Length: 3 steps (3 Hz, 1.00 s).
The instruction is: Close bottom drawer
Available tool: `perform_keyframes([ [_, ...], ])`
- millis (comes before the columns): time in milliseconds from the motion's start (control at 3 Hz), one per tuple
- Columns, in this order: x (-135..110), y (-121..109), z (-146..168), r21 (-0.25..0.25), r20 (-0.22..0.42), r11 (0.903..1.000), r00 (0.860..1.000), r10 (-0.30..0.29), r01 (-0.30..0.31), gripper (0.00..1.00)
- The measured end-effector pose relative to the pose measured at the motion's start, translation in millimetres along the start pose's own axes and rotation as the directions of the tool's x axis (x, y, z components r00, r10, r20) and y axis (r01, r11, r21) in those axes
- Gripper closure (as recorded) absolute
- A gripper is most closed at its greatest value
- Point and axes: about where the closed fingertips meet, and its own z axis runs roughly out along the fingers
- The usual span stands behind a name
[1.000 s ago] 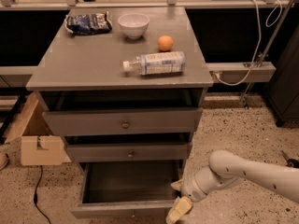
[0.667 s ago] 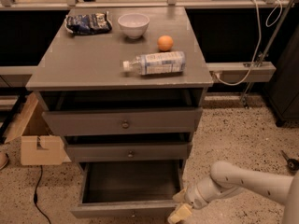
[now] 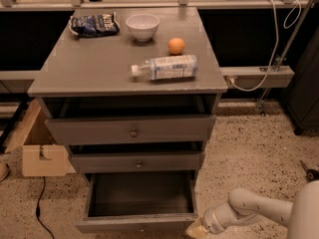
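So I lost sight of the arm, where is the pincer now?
In the camera view the pincer sits low and right of centre, beside the front right corner of the open bottom drawer.

Nothing legible found. The bottle label carries print and the bag bears white lettering, but neither can be read. Both lie well above and beyond my gripper, which is at the right front corner of the bottom drawer.

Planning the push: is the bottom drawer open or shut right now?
Open. The bottom drawer is pulled well out, its dark inside showing. The gripper is low, beside the drawer's front corner.
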Motion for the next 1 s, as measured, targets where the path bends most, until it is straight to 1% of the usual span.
perform_keyframes([
  [333,27,-29,27,0.016,0.002,0.9996,1.000,0.024,-0.024,0.96],
  [667,38,-54,53,0.042,0.000,0.9990,1.000,0.013,-0.013,1.00],
  [1000,41,-72,67,0.076,0.014,0.9971,1.000,-0.004,0.003,1.00],
])
